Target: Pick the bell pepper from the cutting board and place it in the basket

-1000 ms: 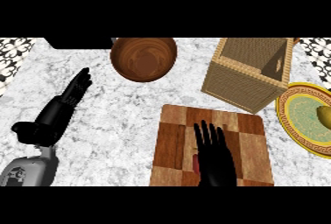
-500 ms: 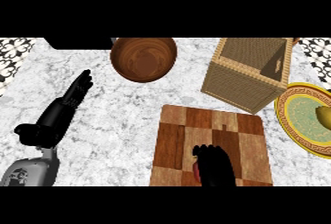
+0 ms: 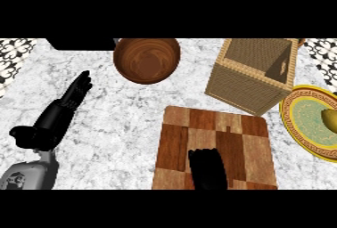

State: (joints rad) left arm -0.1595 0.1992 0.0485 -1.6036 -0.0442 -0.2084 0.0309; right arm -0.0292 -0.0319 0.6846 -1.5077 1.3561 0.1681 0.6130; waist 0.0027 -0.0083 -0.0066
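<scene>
The wooden cutting board [image 3: 197,124] lies at the lower middle of the counter. My right hand [image 3: 208,168] sits over its near end with the fingers curled downward. The bell pepper is hidden beneath that hand, so none of it shows. The woven basket [image 3: 240,89] stands just past the board's far right corner, tilted, with its opening facing up. My left hand [image 3: 63,111] rests at the left on the marble, fingers straight and pointing away from me, well apart from the board.
A round wooden bowl [image 3: 147,59] stands at the back, left of the basket. A yellow patterned plate [image 3: 299,129] holding an olive-coloured item [image 3: 328,118] lies at the right edge. A dark object [image 3: 79,43] sits at the back left.
My right hand has drawn back toward me along the board and its fingers have curled under. The red sliver beside it no longer shows. The left hand has barely moved.
</scene>
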